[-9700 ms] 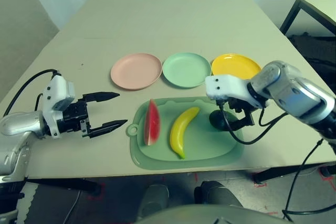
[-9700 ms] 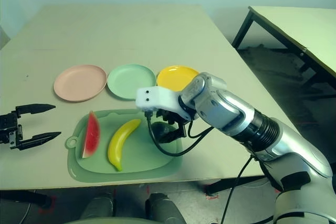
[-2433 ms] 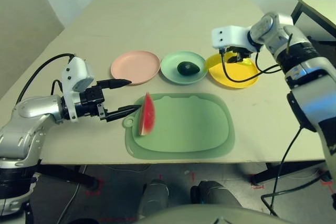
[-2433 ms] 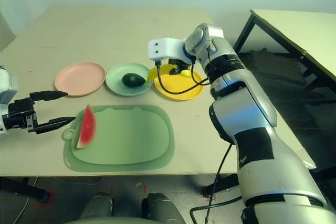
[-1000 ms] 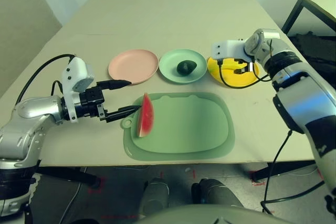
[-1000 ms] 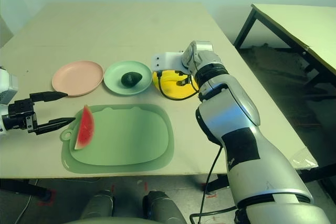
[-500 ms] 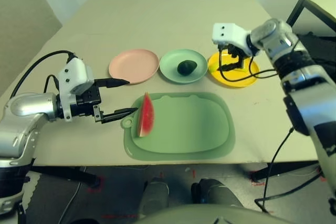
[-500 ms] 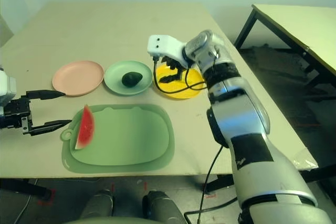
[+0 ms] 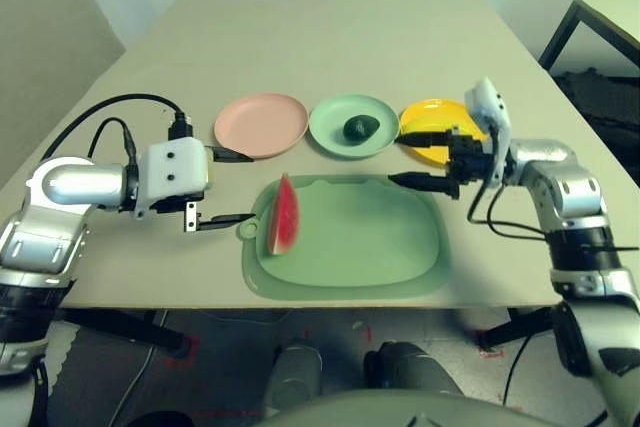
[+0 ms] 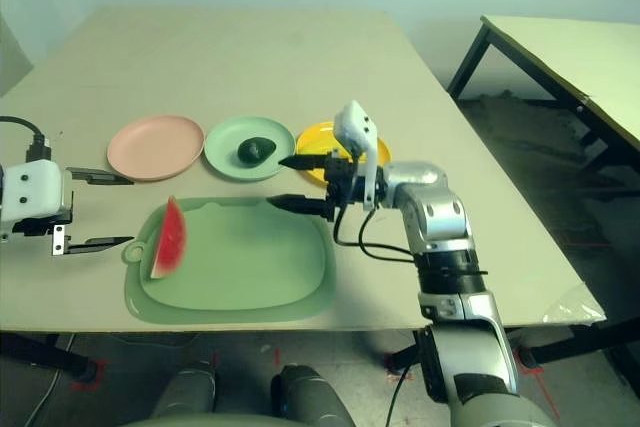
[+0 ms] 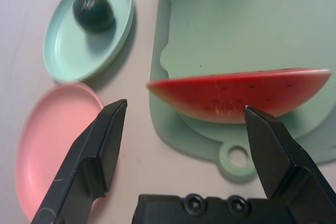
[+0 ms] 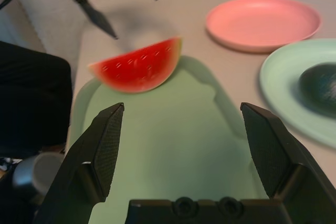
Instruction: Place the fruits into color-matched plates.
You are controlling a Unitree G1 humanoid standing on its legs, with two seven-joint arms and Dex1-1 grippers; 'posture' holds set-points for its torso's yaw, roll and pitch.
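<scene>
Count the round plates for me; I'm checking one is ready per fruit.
3: the round pink plate at left, the round mint-green plate in the middle, the round yellow plate at right, partly hidden.

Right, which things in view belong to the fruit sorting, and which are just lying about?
Part of the job:
- red toy watermelon wedge
- dark green toy avocado
- round pink plastic plate
- round mint green plastic plate
- round yellow plastic plate

Just lying about:
- pale green rounded-rectangle mat
- second pale-topped table
</scene>
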